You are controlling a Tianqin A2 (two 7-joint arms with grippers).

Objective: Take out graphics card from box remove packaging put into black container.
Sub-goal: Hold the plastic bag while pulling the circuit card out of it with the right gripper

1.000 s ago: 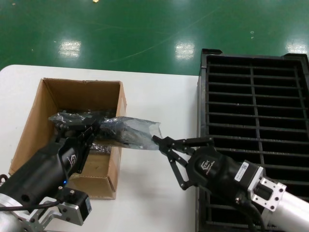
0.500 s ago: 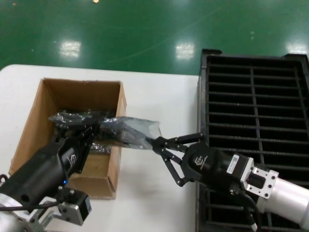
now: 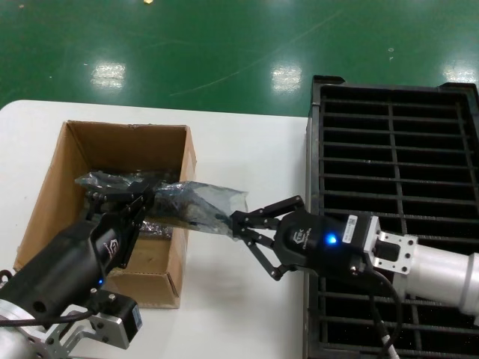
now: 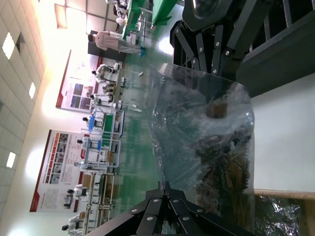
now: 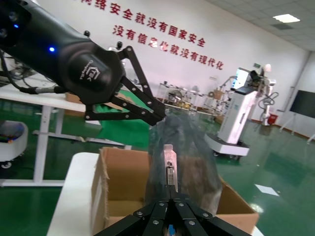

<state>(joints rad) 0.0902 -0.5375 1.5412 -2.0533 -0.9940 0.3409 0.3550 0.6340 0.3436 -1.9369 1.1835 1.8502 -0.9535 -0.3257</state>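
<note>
Packaging (image 3: 191, 203) with graphics card (image 5: 171, 169) inside spans horizontally over box (image 3: 46, 196) rim, left gripper (image 3: 142, 200) clamped on one end, right gripper (image 3: 233, 222) poking shut fingertips into opposite end.

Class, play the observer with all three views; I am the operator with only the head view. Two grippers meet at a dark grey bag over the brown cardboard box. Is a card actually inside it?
Observer: Yes. The right wrist view shows the flat dark graphics card, silver metal end bracket first, through the crinkly translucent dark grey plastic bag.
Operator: Does my right gripper have the bag?
Observer: The right gripper has its fingertips shut in the bag's open end, not gripping it, close by that bracket.
Operator: And the left?
Observer: The left gripper pinches the opposite end, over the open brown corrugated cardboard box.
</note>
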